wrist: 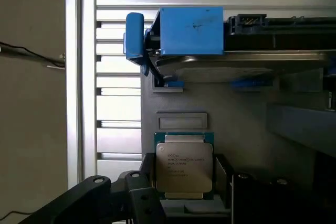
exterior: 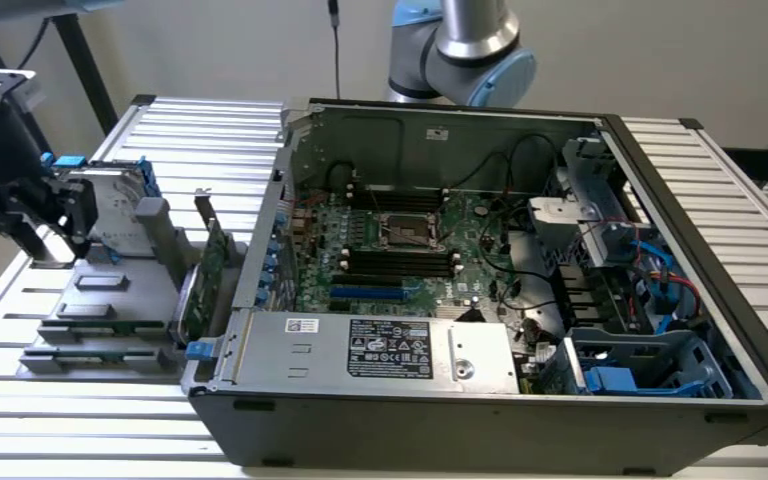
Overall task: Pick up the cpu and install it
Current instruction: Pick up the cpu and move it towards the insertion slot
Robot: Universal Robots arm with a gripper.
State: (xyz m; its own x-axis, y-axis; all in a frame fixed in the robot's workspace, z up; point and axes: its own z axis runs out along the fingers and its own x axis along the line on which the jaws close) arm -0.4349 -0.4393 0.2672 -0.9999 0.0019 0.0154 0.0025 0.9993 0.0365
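The cpu (wrist: 184, 166), a small square chip with a silver-grey printed lid and a green rim, sits between my two black fingers over the grey parts holder (wrist: 236, 129). My gripper (wrist: 185, 190) has one finger (wrist: 144, 198) against one edge of the chip and the other finger against the opposite edge, so it is shut on it. In the exterior view, my gripper (exterior: 53, 232) hangs low over the grey holder (exterior: 117, 290) at that view's left, outside the computer case. The motherboard's socket (exterior: 404, 230) lies bare in the middle of the open case.
A hard drive with blue brackets (wrist: 191, 24) stands in the holder just beyond the chip. The open computer case (exterior: 491, 420) has high walls, a silver power supply (exterior: 384, 350) along its near side, cables and a blue drive cage (exterior: 638, 375) at the exterior view's right.
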